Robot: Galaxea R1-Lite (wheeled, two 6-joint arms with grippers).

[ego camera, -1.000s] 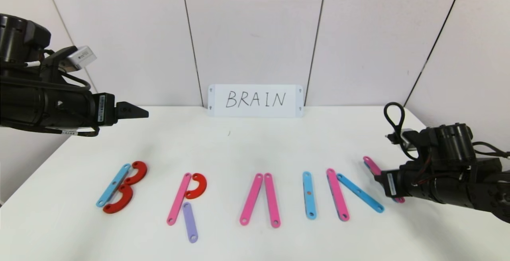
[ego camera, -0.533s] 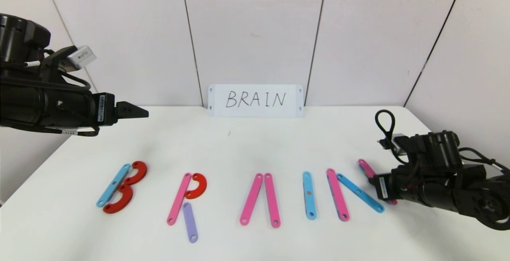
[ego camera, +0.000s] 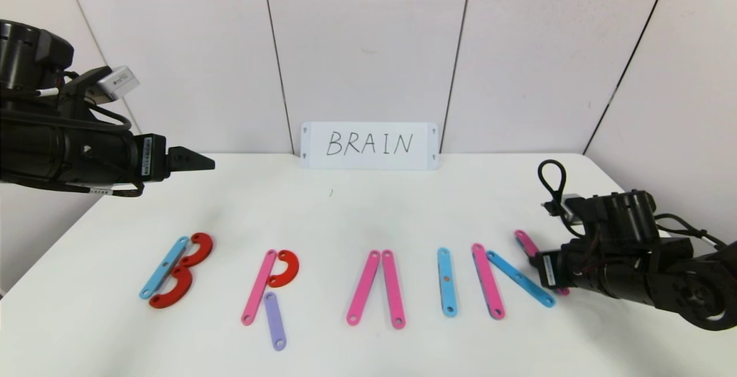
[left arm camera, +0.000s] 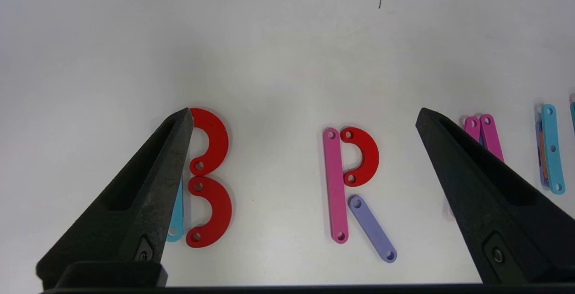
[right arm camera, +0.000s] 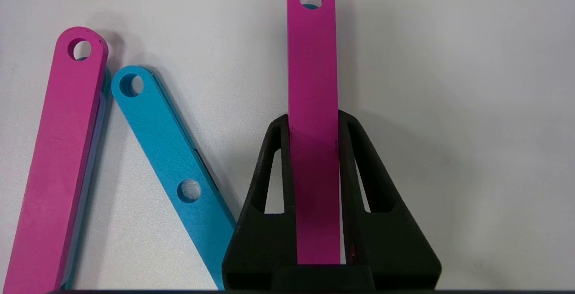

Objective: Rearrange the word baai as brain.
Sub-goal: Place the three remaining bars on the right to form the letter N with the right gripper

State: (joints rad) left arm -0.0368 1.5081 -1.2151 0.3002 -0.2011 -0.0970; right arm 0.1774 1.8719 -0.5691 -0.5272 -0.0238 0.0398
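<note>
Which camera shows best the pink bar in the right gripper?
The right wrist view: the pink bar lies between the right gripper's closed fingers. The head view shows only its ends; the left wrist view misses it.

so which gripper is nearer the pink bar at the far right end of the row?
Right. The right gripper is shut on the pink bar, fingers on both its edges. The left gripper hangs open above the table's left side, over the B.

Bare table (ego camera: pixel 368 216) behind letter row (ego camera: pixel 374 285); blue bar (right arm camera: pixel 175 168) crowds right gripper (right arm camera: pixel 314 123)
</note>
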